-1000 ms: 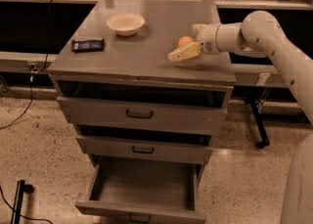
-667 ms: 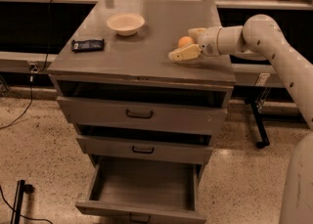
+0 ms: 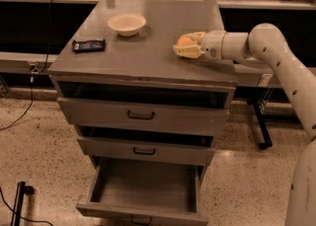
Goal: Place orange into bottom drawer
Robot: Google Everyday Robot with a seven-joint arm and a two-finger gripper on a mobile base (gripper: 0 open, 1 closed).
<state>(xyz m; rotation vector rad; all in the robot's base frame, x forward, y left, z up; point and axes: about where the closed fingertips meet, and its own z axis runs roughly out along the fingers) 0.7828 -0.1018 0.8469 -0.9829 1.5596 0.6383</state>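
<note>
The orange (image 3: 184, 40) sits on the right part of the grey cabinet top (image 3: 148, 57), between the cream fingers of my gripper (image 3: 186, 46). The gripper reaches in from the right on the white arm (image 3: 266, 42), low over the top. One finger lies in front of the orange, the other behind it. The bottom drawer (image 3: 144, 186) is pulled out wide below, its tray showing bare grey metal. Its dark handle is at the frame's lower edge.
A cream bowl (image 3: 127, 23) stands at the back left of the top. A dark flat packet (image 3: 89, 45) lies at the left edge. The top drawer (image 3: 142, 114) and middle drawer (image 3: 144, 150) are pulled out slightly. Speckled floor surrounds the cabinet.
The gripper has stayed almost in place over the cabinet top, starting to close around the orange.
</note>
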